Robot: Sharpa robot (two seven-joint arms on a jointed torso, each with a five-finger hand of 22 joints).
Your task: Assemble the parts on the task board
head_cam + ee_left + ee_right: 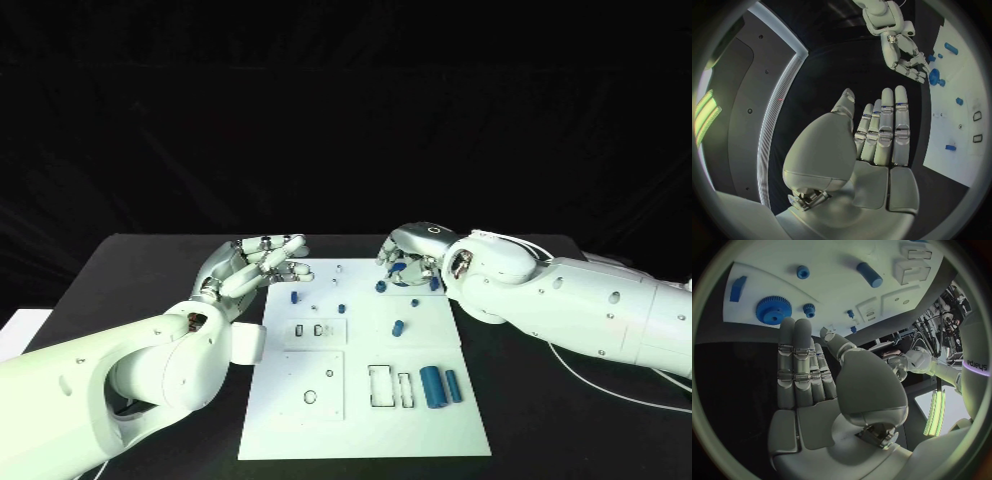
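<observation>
Both my left hand and right hand open, empty; the blue gear on the task board looks light, rigid, toothed, so I'd pinch its rim.

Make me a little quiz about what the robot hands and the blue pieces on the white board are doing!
1. True or false: the left robot hand holds a blue part.
2. Which robot hand is closer to the blue gear? A) left B) right
3. Fill in: the two long blue cylinders lie side by side on the white task board, near the edge closest to the ____.

Key:
1. False. Its fingers are apart and nothing is in them.
2. B. The right robot hand has its fingertips close beside the gear, with its palm bare.
3. Robot.
</observation>
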